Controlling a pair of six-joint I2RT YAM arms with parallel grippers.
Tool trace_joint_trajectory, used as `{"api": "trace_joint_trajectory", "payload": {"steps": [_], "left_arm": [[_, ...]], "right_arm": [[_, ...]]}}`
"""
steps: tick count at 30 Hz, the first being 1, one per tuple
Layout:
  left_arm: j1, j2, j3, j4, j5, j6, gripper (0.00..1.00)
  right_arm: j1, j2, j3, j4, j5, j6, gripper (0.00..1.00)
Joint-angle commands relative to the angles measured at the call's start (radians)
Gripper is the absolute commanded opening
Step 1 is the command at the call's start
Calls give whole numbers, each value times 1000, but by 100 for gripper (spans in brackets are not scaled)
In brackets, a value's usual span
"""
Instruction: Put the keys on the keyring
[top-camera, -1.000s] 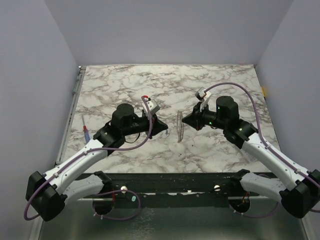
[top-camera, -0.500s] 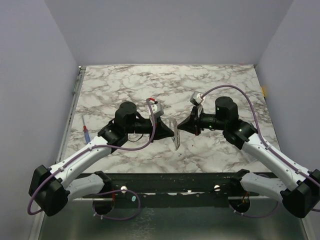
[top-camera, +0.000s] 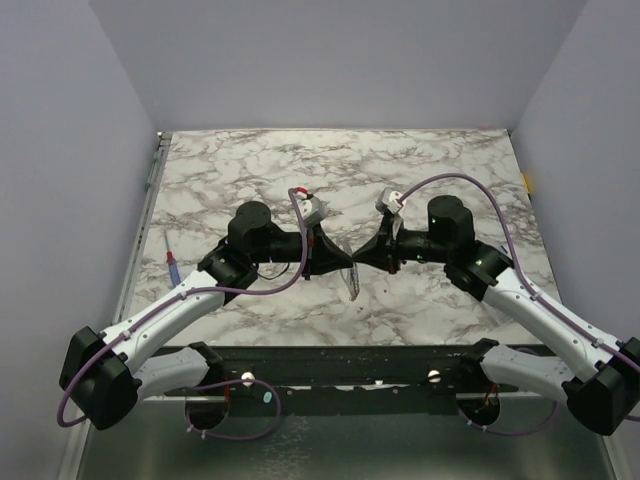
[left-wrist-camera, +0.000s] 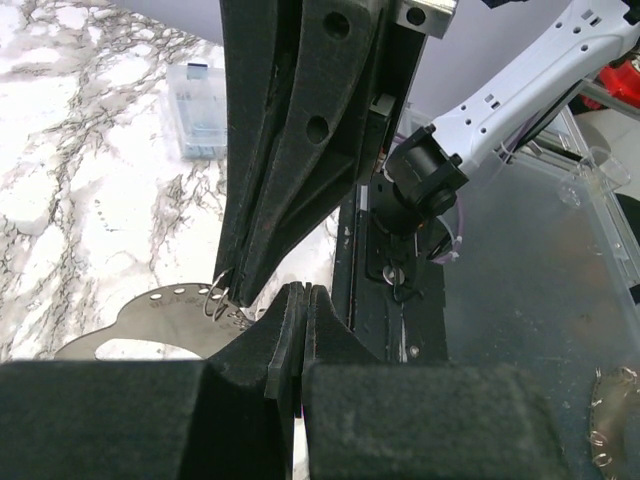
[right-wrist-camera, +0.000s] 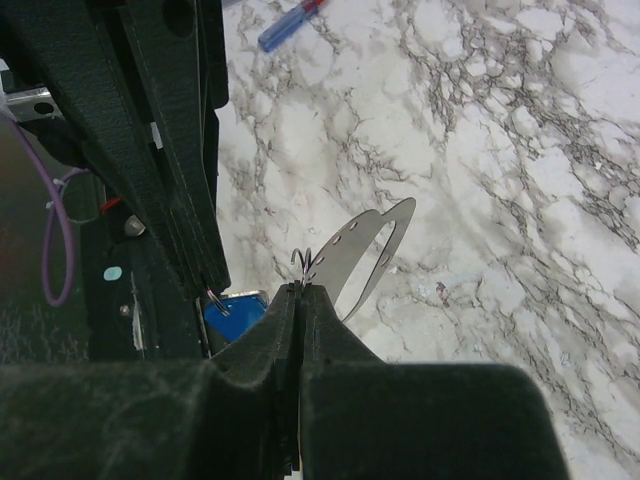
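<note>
Left wrist view, nearest first.

1. Left gripper (left-wrist-camera: 300, 292): its own pads are pressed together with no gap. Whether they pinch anything cannot be told from here.
2. Right gripper (left-wrist-camera: 236, 285): it reaches down from above, its tip just beside the left tip. Its jaws are closed narrow on the keyring (left-wrist-camera: 216, 298), whose thin wire loops stick out at the tip.
3. Perforated plate (left-wrist-camera: 160, 305): pale, curved, with a row of holes. It is touching or just beside the ring, and sits low between the tips and the marble table (left-wrist-camera: 60, 200).
4. Black rail (left-wrist-camera: 372, 250): runs along the table's edge, partly blocked by the right fingers.
5. Clear box (left-wrist-camera: 200, 105): far off on the marble, well apart from both tips.

Right wrist view, additions.

6. Blue-headed key (right-wrist-camera: 235, 312): just beside the left gripper's tip and largely hidden by both sets of fingers. Whether it is gripped cannot be told.
7. Purple cable (right-wrist-camera: 50, 240): loops at the left edge.
8. Screwdriver (right-wrist-camera: 290, 25): blue and red, lying far off on the marble.
</note>
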Motion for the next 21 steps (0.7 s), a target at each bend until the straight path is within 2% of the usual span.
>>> {"api": "trace_joint_trajectory", "payload": {"steps": [1, 21], "left_arm": [[4, -2, 31, 46, -20, -37, 0], [39, 7, 66, -92, -34, 1, 0]], "right_arm": [[19, -16, -12, 27, -9, -27, 1], [43, -44, -10, -5, 31, -50, 1]]}}
